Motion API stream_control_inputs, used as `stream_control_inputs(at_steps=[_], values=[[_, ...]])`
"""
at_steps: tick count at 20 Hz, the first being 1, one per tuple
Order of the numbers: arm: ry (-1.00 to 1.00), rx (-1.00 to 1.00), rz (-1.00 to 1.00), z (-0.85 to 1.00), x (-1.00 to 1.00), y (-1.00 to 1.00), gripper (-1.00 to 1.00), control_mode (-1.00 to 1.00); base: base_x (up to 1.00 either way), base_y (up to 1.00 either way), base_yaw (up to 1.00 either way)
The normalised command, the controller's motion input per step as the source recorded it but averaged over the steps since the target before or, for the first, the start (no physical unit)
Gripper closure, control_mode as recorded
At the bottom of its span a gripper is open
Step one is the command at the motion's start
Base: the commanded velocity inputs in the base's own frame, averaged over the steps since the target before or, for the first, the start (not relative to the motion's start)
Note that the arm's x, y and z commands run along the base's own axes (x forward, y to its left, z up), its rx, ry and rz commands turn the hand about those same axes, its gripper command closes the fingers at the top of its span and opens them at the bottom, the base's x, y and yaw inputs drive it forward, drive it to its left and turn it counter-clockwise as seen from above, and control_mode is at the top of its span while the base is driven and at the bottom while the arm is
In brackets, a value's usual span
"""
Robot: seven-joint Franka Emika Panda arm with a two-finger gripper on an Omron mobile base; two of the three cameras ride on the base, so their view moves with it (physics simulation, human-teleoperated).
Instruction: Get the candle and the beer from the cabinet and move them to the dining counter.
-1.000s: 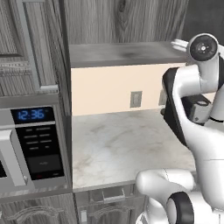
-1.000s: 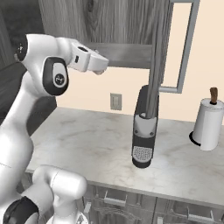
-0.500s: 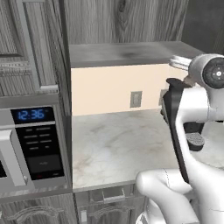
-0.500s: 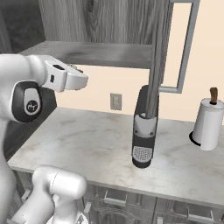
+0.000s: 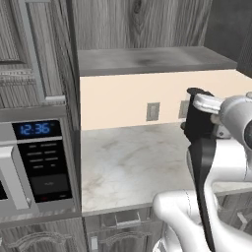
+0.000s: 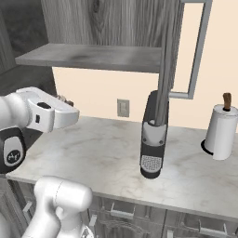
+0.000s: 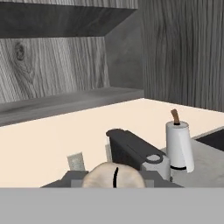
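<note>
Standing beside coffee machine (image 6: 153, 139): paper-towel roll (image 6: 220, 132)

My arm (image 6: 32, 116) swings down and away from the open cabinet (image 6: 100, 56) now; in the right base view its white forearm drops from shelf height to just above the table (image 6: 107, 158), and in the left base view it slides further right.

Your way over the counter (image 6: 93, 153) is broad and bare on its left; the coffee machine (image 6: 153, 139), cabinet door (image 6: 168, 51) and paper-towel roll (image 6: 221, 132) crowd its right.
</note>
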Motion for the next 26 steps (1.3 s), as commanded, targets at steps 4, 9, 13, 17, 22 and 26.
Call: stream_control_inputs(at_steps=[4, 9, 13, 17, 22, 26], values=[[0.02, -0.01, 0.0, -0.03, 0.0, 0.04, 1.0, -1.0, 0.0, 0.0, 0.0], [0.0, 0.0, 0.0, -0.11, -0.11, 0.01, 1.0, 1.0, -0.21, 0.0, 0.0], [0.0, 0.0, 0.0, 0.0, 0.0, 0.0, 1.0, 1.0, -0.53, 0.0, -0.01], [0.0, 0.0, 0.0, 0.0, 0.0, 0.0, 1.0, 1.0, -0.4, 0.14, -0.01], [0.0, 0.0, 0.0, 0.0, 0.0, 0.0, 1.0, 1.0, -0.23, 0.37, 0.0], [0.0, 0.0, 0.0, 0.0, 0.0, 0.0, 1.0, 1.0, -0.39, 0.49, 0.0]])
